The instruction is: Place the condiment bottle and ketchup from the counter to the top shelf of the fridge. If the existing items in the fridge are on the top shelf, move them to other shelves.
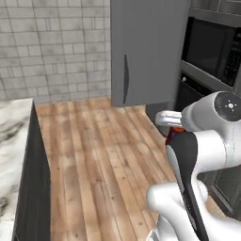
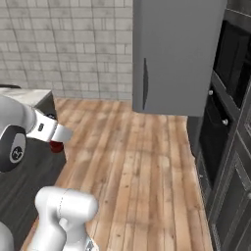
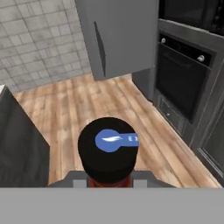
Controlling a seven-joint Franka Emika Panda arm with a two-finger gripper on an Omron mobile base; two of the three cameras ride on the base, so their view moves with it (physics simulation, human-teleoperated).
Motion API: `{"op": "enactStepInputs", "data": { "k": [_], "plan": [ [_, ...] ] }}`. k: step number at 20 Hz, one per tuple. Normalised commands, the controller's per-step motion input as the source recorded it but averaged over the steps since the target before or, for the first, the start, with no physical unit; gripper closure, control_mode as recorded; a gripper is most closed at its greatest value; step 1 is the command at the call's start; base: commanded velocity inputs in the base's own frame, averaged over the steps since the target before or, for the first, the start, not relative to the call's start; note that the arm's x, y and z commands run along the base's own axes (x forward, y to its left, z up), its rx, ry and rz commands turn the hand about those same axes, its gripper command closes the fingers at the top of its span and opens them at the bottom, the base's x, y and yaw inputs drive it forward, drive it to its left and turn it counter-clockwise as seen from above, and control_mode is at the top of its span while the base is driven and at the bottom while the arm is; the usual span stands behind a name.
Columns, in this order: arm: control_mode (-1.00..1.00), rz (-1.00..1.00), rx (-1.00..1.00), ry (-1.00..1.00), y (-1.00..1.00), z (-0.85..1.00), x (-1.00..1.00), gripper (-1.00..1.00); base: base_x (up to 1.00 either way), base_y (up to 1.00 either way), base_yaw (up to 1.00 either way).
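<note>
While the arm stands folded over the wooden floor (image 1: 99,160), the gripper (image 3: 109,183) sits low in the hand view with its jaws pinched on a bottle (image 3: 108,151): black round cap with a blue label facing the camera, a sliver of red body under it. Fingertips themselves are hidden behind the cap. From the left base view the red body (image 1: 176,131) peeks out beside the white wrist; from the right base view a red patch (image 2: 57,146) shows under the hand. Whether this is the ketchup or the condiment bottle, cannot tell. Bottle is held in the air, off the counter (image 1: 12,141), whose marbled slab lies at the left edge. Fridge (image 1: 146,52) stands ahead as a tall grey cabinet, door closed, dark vertical handle (image 1: 125,79) on its front. Dark built-in oven (image 3: 183,83) just beside it on the right. Grey tiled wall (image 2: 63,44) behind.
</note>
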Motion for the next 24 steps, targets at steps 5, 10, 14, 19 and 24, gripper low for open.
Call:
{"op": "enactStepInputs", "data": {
  "k": [5,10,14,19,24],
  "plan": [
    [1.00,0.00,0.00,0.00,0.00,0.00,0.00,1.00,1.00,-0.17,0.19],
    [1.00,0.00,0.00,0.00,0.00,0.00,0.00,1.00,1.00,0.53,0.17],
    [1.00,0.00,0.00,0.00,0.00,0.00,0.00,1.00,1.00,0.11,0.08],
    [1.00,0.00,0.00,0.00,0.00,0.00,0.00,1.00,1.00,0.17,0.05],
    [1.00,0.00,0.00,0.00,0.00,0.00,0.00,1.00,1.00,0.14,0.01]
  ]
}}
